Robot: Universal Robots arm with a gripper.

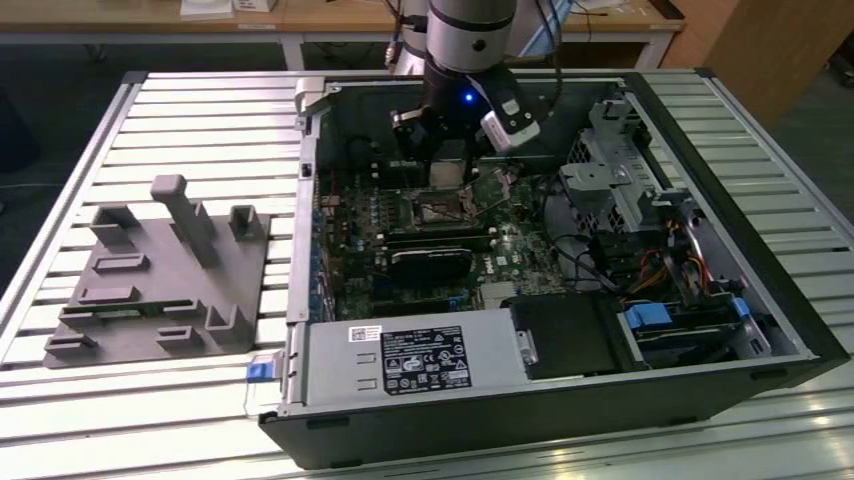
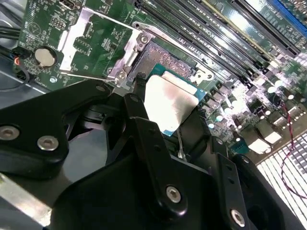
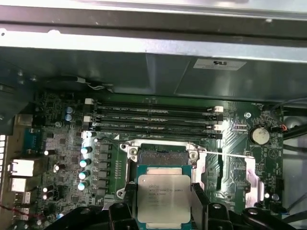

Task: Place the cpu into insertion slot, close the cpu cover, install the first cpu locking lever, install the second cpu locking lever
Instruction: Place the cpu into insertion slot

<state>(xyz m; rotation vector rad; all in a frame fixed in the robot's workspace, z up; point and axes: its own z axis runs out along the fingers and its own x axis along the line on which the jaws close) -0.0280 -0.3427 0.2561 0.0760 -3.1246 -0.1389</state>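
Observation:
My gripper [image 3: 164, 213] is shut on the cpu [image 3: 164, 197], a pale silver square held by two opposite edges between black fingers [image 3: 198, 203]. In the second wrist view the cpu [image 2: 170, 103] hangs tilted just in front of the insertion slot [image 2: 160, 56], partly covering it. The slot [image 3: 162, 156] is uncovered, its dark pin field showing. The cpu cover [image 2: 73, 36] is swung back flat beside the slot, green board showing through its cut-out. In the exterior view the gripper [image 1: 449, 170] reaches down inside the case just beyond the slot [image 1: 438, 209].
Memory slots [image 3: 153, 115] run beside the socket, and a coin battery [image 3: 260, 135] lies near the open cover. A black oblong part [image 1: 430, 262], the power supply [image 1: 400, 360] and a drive cage [image 1: 627, 190] crowd the case. A grey fixture block [image 1: 160, 270] sits at the exterior view's left.

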